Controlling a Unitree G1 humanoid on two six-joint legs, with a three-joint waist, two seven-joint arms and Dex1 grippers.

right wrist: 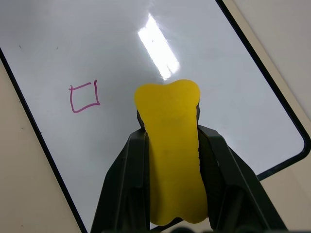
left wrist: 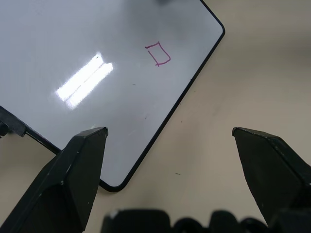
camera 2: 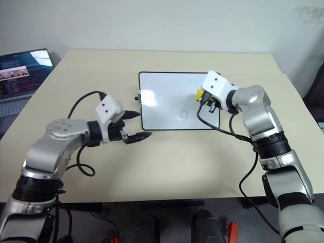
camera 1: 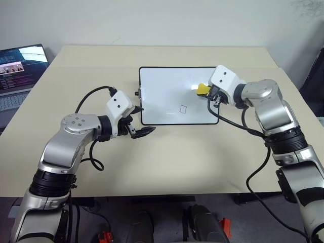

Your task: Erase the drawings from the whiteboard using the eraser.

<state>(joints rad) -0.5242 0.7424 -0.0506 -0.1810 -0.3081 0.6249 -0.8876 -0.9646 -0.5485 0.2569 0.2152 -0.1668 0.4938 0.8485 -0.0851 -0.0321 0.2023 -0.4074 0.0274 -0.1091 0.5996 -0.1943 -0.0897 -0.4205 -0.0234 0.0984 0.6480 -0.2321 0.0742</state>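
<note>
The whiteboard (camera 1: pixel 167 83) lies flat on the table, with one small red square drawing (camera 1: pixel 184 108) near its front edge. My right gripper (camera 1: pixel 210 94) is shut on the yellow eraser (camera 1: pixel 202 89) and holds it over the board's right part, beyond and to the right of the square. The right wrist view shows the eraser (right wrist: pixel 170 145) clamped between both fingers above the board, the square (right wrist: pixel 85 97) beside it. My left gripper (camera 1: pixel 143 132) stands open by the board's front left corner, with nothing between its fingers (left wrist: pixel 77 165).
A beige table (camera 1: pixel 167 162) carries the board. An open laptop (camera 1: pixel 17 71) stands at the far left, off the table's edge. A black cable loops beside my left arm, another hangs from the right arm. Bare tabletop lies in front of the board.
</note>
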